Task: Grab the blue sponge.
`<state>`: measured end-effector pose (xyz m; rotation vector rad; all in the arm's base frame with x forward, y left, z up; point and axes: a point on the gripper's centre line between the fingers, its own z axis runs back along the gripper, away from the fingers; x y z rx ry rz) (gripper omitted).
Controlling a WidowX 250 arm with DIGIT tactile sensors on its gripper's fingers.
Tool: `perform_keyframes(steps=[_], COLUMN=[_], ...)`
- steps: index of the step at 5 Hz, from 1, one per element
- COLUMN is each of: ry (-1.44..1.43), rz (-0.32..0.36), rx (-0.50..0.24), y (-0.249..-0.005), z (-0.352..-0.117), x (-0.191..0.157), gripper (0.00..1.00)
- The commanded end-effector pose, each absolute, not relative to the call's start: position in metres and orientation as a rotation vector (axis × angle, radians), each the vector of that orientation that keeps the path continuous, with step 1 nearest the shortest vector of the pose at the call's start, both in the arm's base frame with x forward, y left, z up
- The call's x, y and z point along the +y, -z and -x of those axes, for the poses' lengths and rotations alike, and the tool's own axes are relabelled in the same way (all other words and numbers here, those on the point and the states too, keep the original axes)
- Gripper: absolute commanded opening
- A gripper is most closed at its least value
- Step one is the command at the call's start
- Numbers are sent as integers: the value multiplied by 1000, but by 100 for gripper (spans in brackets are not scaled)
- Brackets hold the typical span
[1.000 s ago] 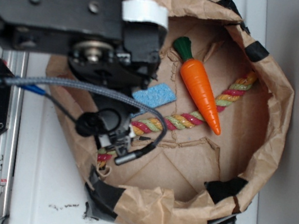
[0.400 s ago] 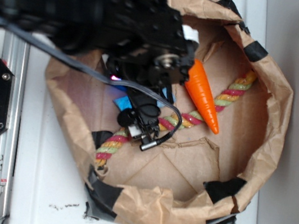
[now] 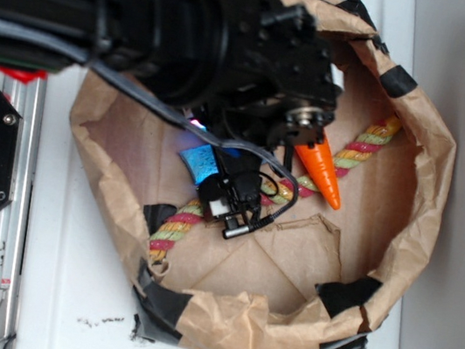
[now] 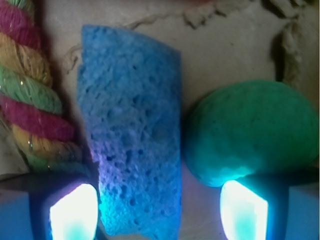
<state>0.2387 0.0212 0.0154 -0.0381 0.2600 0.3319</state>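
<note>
The blue sponge (image 4: 132, 135) is a porous light-blue slab lying flat on the brown paper. In the wrist view it runs lengthwise between my two glowing fingertips (image 4: 74, 215). My gripper (image 4: 159, 215) is open: the left finger is close to the sponge's edge and the right finger stands apart from it, by the green ball (image 4: 250, 131). In the exterior view the arm covers most of the sponge (image 3: 200, 164), with only a blue corner showing, and my gripper (image 3: 219, 150) is down in the paper bowl.
A brown paper bowl (image 3: 428, 170) with raised crumpled walls holds everything. A multicoloured rope (image 4: 32, 95) lies just left of the sponge; it also shows in the exterior view (image 3: 173, 223). An orange toy carrot (image 3: 323, 173) lies to the right of the arm.
The arm has swung right and down into the bowl over the sponge. It now hides most of the sponge and the carrot's top.
</note>
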Motion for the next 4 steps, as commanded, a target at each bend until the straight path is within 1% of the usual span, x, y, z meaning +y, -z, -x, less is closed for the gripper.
perform_keyframes(steps=[1,2,3,4], ry=[-226,-210,-179,-154], rz=[13,12,-19,-42], rx=[237,221,170,134], y=[-17,-25,-47,-63], z=[-237,-237,-235,-230], x=[17,20,21,16], gripper=[0,0,0,0])
